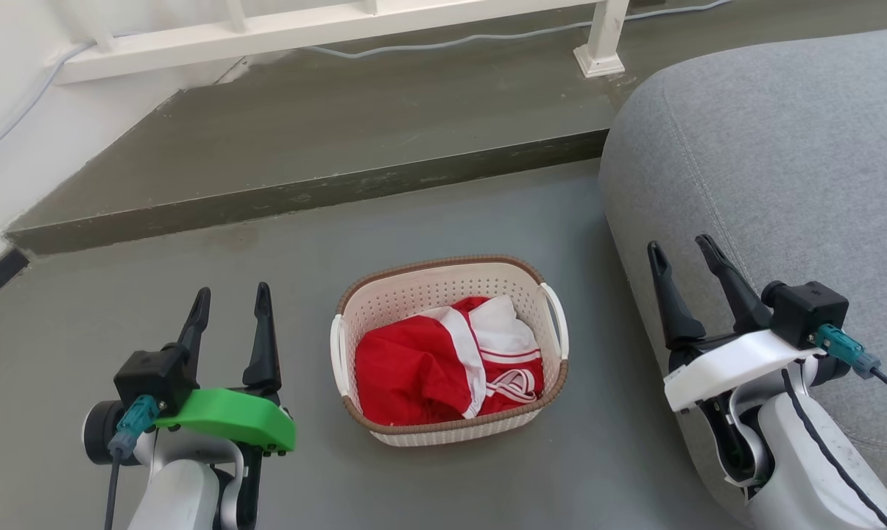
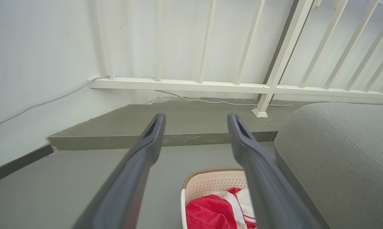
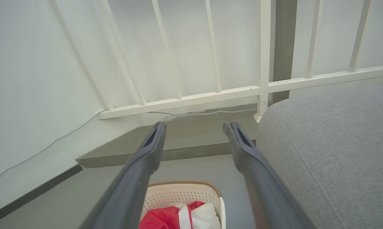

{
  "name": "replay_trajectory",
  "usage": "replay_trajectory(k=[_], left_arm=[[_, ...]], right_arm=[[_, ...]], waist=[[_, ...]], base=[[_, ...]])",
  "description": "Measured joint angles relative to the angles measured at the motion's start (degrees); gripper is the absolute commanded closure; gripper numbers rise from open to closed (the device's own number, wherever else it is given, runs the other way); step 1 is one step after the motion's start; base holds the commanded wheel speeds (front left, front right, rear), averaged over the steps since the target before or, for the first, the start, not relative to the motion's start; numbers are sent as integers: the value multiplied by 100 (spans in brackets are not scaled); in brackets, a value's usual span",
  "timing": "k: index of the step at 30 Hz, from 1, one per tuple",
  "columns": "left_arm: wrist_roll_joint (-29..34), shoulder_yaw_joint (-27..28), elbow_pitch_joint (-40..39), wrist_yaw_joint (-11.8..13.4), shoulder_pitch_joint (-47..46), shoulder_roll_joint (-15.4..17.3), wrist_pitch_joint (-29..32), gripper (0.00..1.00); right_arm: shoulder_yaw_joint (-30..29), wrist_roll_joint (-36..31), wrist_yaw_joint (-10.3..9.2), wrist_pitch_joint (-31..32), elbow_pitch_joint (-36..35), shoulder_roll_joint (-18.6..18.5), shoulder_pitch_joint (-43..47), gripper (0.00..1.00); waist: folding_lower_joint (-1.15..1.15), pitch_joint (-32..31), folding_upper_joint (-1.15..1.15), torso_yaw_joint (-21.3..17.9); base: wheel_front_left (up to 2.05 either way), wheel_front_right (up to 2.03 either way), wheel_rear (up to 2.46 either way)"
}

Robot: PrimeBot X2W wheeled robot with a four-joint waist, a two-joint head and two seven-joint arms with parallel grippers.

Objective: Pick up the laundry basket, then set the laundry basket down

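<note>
The laundry basket (image 1: 450,294) stands on the grey floor between my arms, cream-white and perforated with a brown rim and a white handle on each side. Red and white clothes (image 1: 443,361) lie inside it. My left gripper (image 1: 231,302) is open to the basket's left, apart from it, fingers empty. My right gripper (image 1: 684,250) is open to its right, above the sofa's edge, also empty. The left wrist view has the basket (image 2: 210,183) low between my fingers (image 2: 147,143), left gripper (image 2: 196,119) open. In the right wrist view the basket (image 3: 178,194) sits below the open right gripper (image 3: 194,128).
A grey sofa (image 1: 782,162) fills the right side, close to the basket and under my right arm. Behind the basket a low concrete step (image 1: 303,195) rises, with a white railing (image 1: 340,22) and a cable along it. A white wall stands at the left.
</note>
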Motion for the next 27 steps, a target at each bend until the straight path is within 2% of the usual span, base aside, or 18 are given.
replay_trajectory(k=[8,9,18,27], left_arm=[[10,40,-48,-47,3,-13,0,0],[7,51,-58,-62,4,-15,0,100],[-62,-1,265,-80,154,-41,27,100],[-659,94,264,-152,159,-44,145,100]], right_arm=[[-33,-44,30,0,0,25,10,0],[-44,-48,31,0,0,32,14,100],[-7,54,29,12,281,143,338,100],[-154,594,31,122,249,178,339,100]], waist=[[0,9,0,-3],[0,9,0,-3],[0,6,0,-1],[0,-52,0,37]], base=[[0,0,0],[0,0,0],[0,0,0],[0,0,0]])
